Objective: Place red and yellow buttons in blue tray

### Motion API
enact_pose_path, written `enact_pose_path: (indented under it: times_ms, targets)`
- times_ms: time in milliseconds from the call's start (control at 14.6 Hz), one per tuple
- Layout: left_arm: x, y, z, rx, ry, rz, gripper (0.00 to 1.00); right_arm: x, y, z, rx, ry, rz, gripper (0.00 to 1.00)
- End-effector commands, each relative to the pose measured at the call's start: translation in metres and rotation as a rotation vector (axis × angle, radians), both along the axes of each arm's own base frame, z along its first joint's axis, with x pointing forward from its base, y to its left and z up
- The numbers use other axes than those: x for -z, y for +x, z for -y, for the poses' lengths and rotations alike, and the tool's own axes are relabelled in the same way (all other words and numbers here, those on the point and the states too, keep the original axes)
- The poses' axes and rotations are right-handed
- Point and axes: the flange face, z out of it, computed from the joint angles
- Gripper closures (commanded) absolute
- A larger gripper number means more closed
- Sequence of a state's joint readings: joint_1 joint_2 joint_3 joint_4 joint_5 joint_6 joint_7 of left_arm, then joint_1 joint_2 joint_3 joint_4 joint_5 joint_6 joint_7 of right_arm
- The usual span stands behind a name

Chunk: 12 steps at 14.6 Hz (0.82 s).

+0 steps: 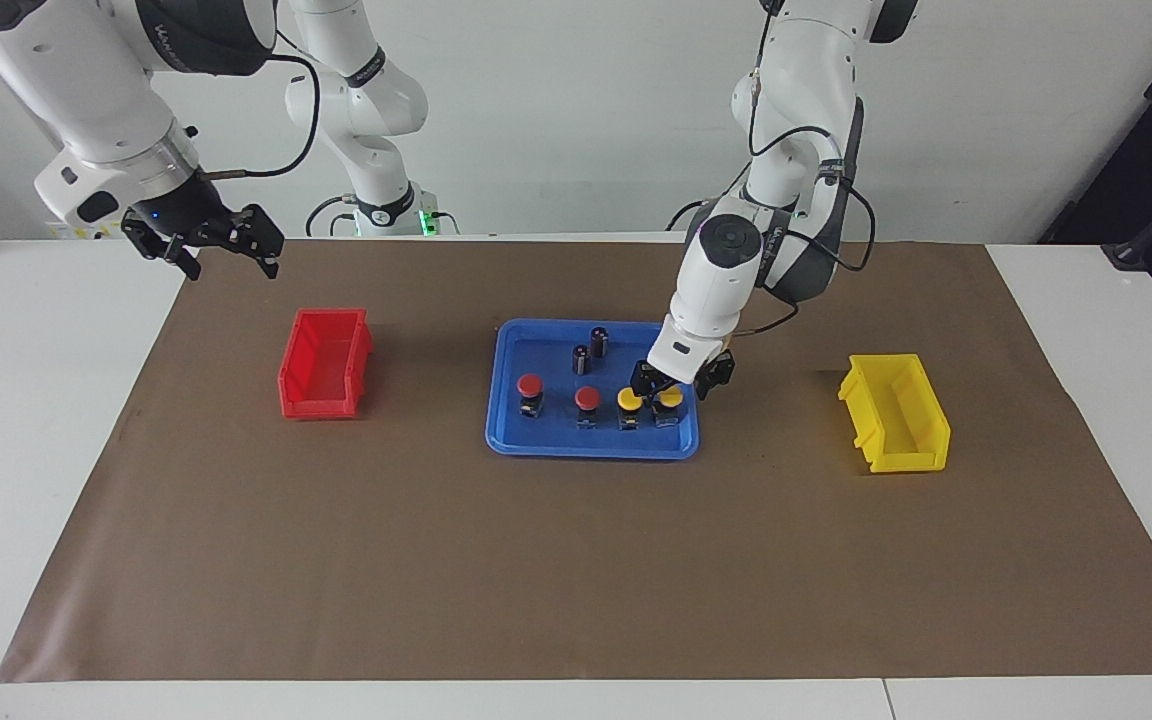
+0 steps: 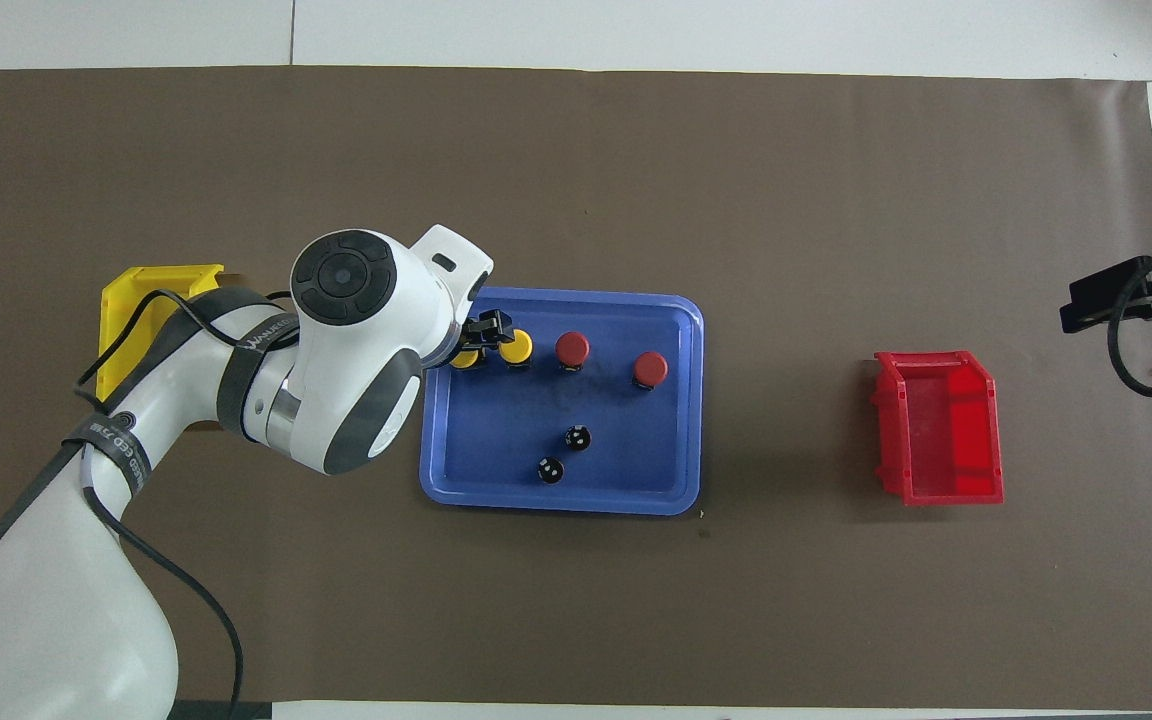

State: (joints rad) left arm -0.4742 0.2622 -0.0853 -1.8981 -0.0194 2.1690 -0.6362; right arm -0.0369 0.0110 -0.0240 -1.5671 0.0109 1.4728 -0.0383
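All four buttons stand in your blue tray (image 1: 511, 440); the yellow button (image 1: 671, 398) sits just under your open left claw (image 1: 673, 386). They're light, rigid, smooth-capped: grip the blocky body. Right claw (image 1: 204, 243) waits open.

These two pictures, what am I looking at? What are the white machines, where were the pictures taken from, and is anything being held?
They are two robot arms at a table. One picture faces them from across the table; the other looks down from above their own end. On the brown mat lies a blue tray holding two red buttons, two yellow buttons and two dark cylinders. A red bin and a yellow bin sit on the mat toward either end of the table. The left end effector is low over the yellow button at the end of the row, fingers open around it, gripping nothing. The right end effector waits open in the air, empty.
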Motion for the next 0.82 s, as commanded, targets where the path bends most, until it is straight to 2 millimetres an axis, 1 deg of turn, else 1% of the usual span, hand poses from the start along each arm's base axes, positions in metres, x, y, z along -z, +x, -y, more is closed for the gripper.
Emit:
enact_pose_path:
  times_ms: [0,68,137,205,342,478,547,615,683,752]
  targets:
    - [-0.043,0.012,-0.017,-0.011,0.026,-0.021,0.0,-0.003,-0.006,0.01,0.004,-0.009,0.002,0.0]
    - [-0.057,0.014,-0.023,-0.012,0.027,-0.022,0.0,-0.004,-0.006,0.01,0.004,-0.009,0.004,0.0]
    - [-0.076,0.013,-0.035,-0.006,0.029,-0.022,0.0,-0.003,-0.007,0.009,0.004,-0.011,0.002,0.0]
    - [-0.09,0.014,-0.05,0.005,0.033,-0.028,0.0,-0.003,-0.006,0.009,0.004,-0.011,0.002,0.0]
    - [-0.117,0.015,-0.073,0.048,0.041,-0.049,0.0,-0.003,-0.006,0.008,0.002,-0.011,0.002,0.0]
    - [-0.148,0.015,-0.113,0.088,0.046,-0.071,0.0,-0.003,-0.005,0.008,0.002,-0.011,0.003,0.0]
    - [-0.165,0.012,-0.136,0.124,0.041,-0.08,0.0,-0.003,-0.005,0.008,0.002,-0.011,0.005,0.0]
    - [-0.178,0.013,-0.166,0.148,0.035,-0.094,0.0,-0.003,-0.005,0.008,0.002,-0.011,0.005,0.0]
    - [-0.191,0.015,-0.187,0.155,0.033,-0.106,0.0,-0.003,-0.005,0.007,0.001,-0.011,0.005,0.0]
    - [-0.2,0.017,-0.206,0.151,0.031,-0.119,0.0,-0.003,-0.005,0.006,-0.001,-0.011,0.003,0.0]
